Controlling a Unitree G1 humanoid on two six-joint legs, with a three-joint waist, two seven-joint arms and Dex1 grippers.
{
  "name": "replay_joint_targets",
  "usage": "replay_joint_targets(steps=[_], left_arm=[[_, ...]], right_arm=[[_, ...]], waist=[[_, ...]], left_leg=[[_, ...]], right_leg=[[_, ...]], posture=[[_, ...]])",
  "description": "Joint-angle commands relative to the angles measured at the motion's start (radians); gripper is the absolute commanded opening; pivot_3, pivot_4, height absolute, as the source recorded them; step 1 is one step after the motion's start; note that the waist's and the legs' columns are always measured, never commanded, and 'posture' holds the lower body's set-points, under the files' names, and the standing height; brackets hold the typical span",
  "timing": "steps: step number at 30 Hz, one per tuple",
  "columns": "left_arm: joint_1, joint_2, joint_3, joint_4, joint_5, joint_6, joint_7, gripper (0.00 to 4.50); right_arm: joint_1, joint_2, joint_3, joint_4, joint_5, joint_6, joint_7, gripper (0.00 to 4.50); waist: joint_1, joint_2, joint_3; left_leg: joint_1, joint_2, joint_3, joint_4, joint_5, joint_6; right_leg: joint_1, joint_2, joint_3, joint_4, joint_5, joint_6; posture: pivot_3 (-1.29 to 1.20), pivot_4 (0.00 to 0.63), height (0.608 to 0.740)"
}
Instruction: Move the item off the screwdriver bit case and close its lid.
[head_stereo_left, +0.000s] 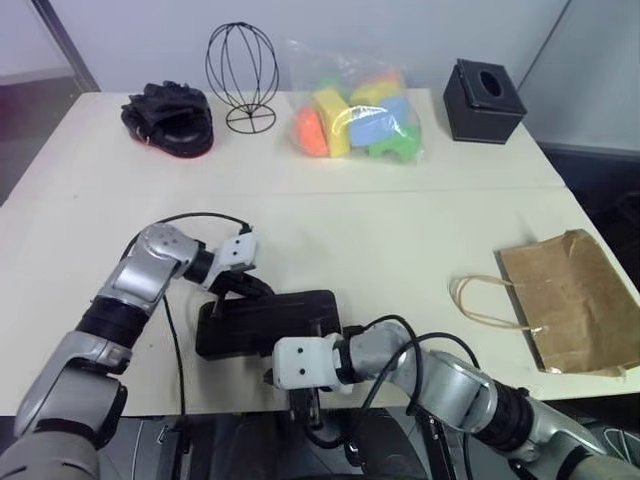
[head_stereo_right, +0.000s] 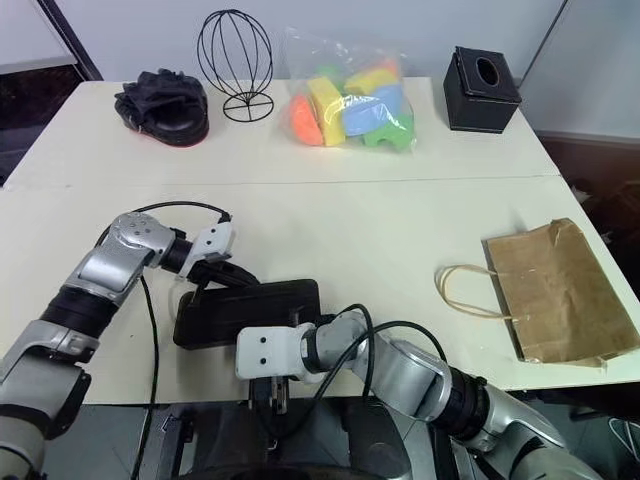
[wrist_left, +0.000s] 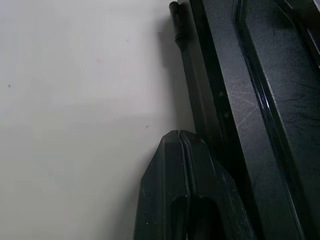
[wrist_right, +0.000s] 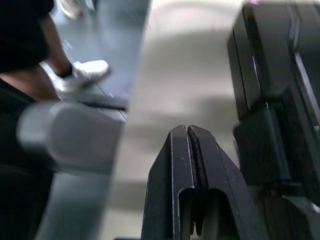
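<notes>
Screwdriver bit case (head_stereo_left: 268, 322) flat and dark at near table edge, long axis across the table, lying between 2 grippers: left gripper (head_stereo_left: 236, 287) at the middle of its far long edge, right gripper (head_stereo_left: 303, 400) just off its near long edge by the latch tab. Both sets of fingers pressed together, holding nothing. Lid looks down over the tray, latch maybe not snapped; paper bag (head_stereo_left: 575, 300) already off, well apart beyond right gripper, so right arm nearer for the press.
</notes>
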Motion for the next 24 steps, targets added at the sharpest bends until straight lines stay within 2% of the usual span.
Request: replay_joint_targets(steps=[1,9,14,17,20,21,24], left_arm=[[-0.004,-0.015,-0.026,0.005,0.028,-0.023,-0.017,0.0],[0.037,-0.004,-0.022,-0.064,0.013,0.025,-0.045,0.0],[0.097,0.003,-0.037,-0.165,-0.025,0.122,-0.094,0.0],[0.114,-0.004,-0.043,-0.192,-0.02,0.135,-0.092,0.0],[0.09,-0.03,-0.034,-0.13,0.021,0.089,-0.046,0.0],[0.072,-0.042,-0.028,-0.081,0.048,0.053,-0.014,0.0],[-0.013,-0.071,0.008,0.13,0.114,-0.059,0.072,0.78]], right_arm=[[-0.034,0.023,0.014,0.014,-0.078,-0.01,-0.04,0.03],[-0.046,0.012,0.016,0.132,-0.286,-0.096,-0.161,0.03],[-0.073,0.058,-0.046,0.22,-0.373,-0.121,-0.276,0.03],[-0.064,0.063,-0.051,0.223,-0.38,-0.138,-0.275,0.03],[0.011,0.071,-0.088,0.156,-0.254,-0.089,-0.182,0.03],[0.047,0.069,-0.108,0.111,-0.186,-0.05,-0.131,0.53],[0.158,0.045,-0.22,-0.066,0.045,0.13,0.012,1.57]], waist=[[0.0,0.0,0.0],[-0.004,0.0,0.0],[-0.008,0.0,0.0],[-0.004,0.0,-0.001],[-0.001,0.0,-0.001],[0.001,0.0,-0.001],[0.012,0.0,-0.004]], left_leg=[[0.0,0.0,0.0,0.0,0.0,0.0],[0.003,0.0,-0.001,0.0,0.0,0.0],[0.004,0.001,-0.001,-0.001,0.0,0.0],[0.004,0.001,-0.002,0.0,0.0,0.0],[0.004,0.001,-0.002,0.0,0.0,0.0],[0.004,0.001,-0.002,0.0,0.0,0.0],[0.005,0.0,-0.003,0.0,0.0,0.0]], right_leg=[[0.0,0.0,0.0,0.0,0.0,0.0],[0.002,0.0,0.0,0.0,0.0,0.0],[0.002,0.002,0.0,0.003,0.0,0.0],[0.003,0.002,-0.001,0.003,0.0,0.0],[0.003,0.002,-0.001,0.003,0.0,0.0],[0.003,0.002,-0.001,0.003,0.0,0.0],[0.006,0.0,-0.003,0.001,0.0,0.0]], posture=[[0.0,0.15,0.737],[0.0,0.15,0.737],[0.0,0.15,0.737],[0.0,0.15,0.737],[0.0,0.15,0.737],[0.0,0.15,0.737],[0.0,0.15,0.737]])
